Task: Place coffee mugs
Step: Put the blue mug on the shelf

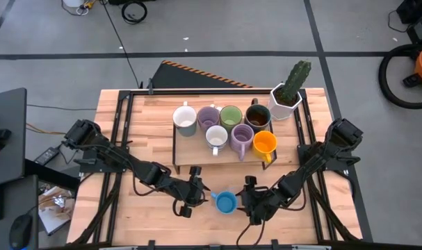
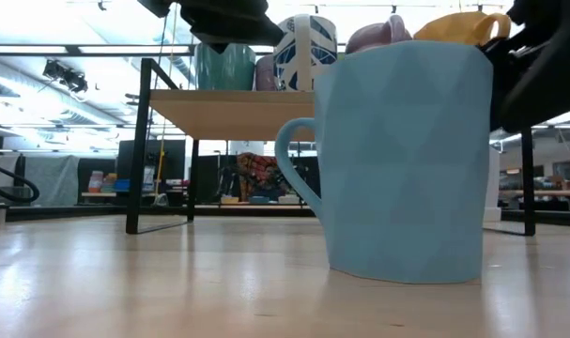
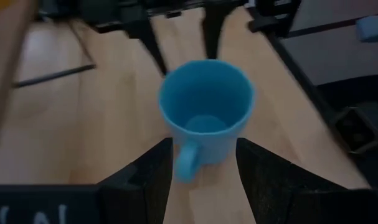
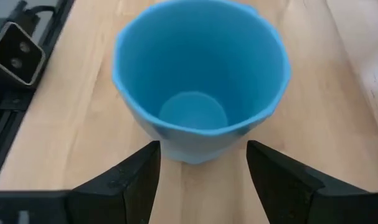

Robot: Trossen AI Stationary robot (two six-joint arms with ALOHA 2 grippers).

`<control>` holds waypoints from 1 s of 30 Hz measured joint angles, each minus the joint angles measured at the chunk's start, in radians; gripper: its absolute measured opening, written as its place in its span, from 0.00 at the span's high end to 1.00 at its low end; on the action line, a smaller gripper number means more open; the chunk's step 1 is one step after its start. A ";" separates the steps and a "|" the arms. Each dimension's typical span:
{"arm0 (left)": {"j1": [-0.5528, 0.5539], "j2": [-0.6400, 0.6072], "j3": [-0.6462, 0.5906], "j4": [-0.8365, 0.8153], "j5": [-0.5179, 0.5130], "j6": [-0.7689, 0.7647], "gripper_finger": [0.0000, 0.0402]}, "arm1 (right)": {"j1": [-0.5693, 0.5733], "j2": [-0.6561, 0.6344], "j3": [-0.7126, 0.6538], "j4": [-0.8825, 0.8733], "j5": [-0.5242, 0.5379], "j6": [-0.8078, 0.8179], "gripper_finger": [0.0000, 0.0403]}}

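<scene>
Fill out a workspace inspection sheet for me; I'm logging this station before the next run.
Surface: wooden table, bare at the front.
Job's things: blue mug upright on the table; seven mugs on the raised shelf.
Clutter: cactus pot at the far right corner.
Grippers: left gripper open, fingers above and short of the mug's handle; right gripper open beside the mug.
Cables: black cable on the floor.
Surroundings: vacuum at right.

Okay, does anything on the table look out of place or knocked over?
Nothing is tipped or spilled. The blue mug stands upright on the table, apart from the seven on the shelf, with the open left gripper and right gripper flanking it.
</scene>
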 joint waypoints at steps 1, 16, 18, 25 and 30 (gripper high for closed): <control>0.000 0.000 0.000 0.000 0.022 -0.005 0.54 | -0.003 0.000 0.000 -0.003 -0.003 -0.002 0.39; 0.026 0.163 0.183 -0.212 0.017 -0.046 0.57 | -0.002 -0.002 0.042 -0.041 -0.031 -0.023 0.39; 0.028 0.175 0.184 -0.217 0.035 -0.042 0.57 | -0.003 -0.002 0.042 -0.045 -0.031 -0.024 0.39; 0.039 0.185 0.179 -0.212 0.071 -0.007 0.57 | -0.002 -0.002 0.042 -0.048 -0.032 -0.038 0.39; 0.038 0.194 0.179 -0.197 0.079 0.026 0.57 | -0.002 -0.001 0.042 -0.054 -0.033 -0.045 0.39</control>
